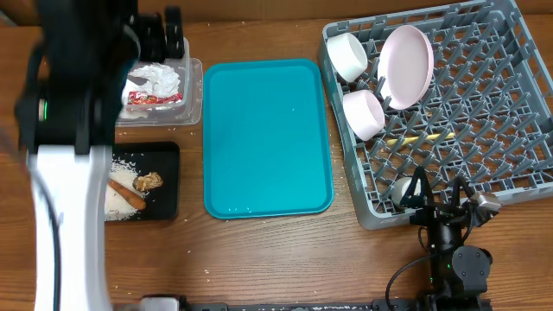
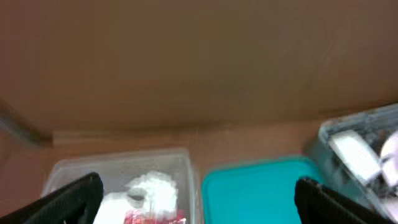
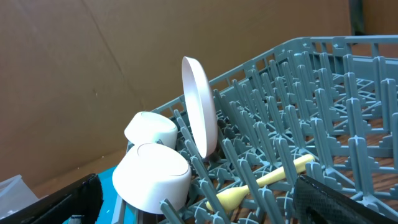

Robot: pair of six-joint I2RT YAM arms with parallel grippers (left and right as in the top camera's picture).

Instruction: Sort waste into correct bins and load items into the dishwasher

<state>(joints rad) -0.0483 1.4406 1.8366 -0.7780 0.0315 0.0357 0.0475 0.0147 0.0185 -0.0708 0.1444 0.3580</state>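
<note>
Grippers: your left gripper and right gripper both gape wide, carrying nothing | Waste: napkins and wrapper in the tub at 10 o'clock, stick and rice in the black tray at 8, separated by kind | Dishes: rack at 3 o'clock, pegs propping plate on edge beside bowls and spoon

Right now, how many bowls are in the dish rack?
2. A white bowl sits in the far left corner of the dish rack, and a second white bowl just nearer, both beside the upright plate. None seems hidden.

Two bowls, one plate, one spoon, one cup, two bins.
</note>
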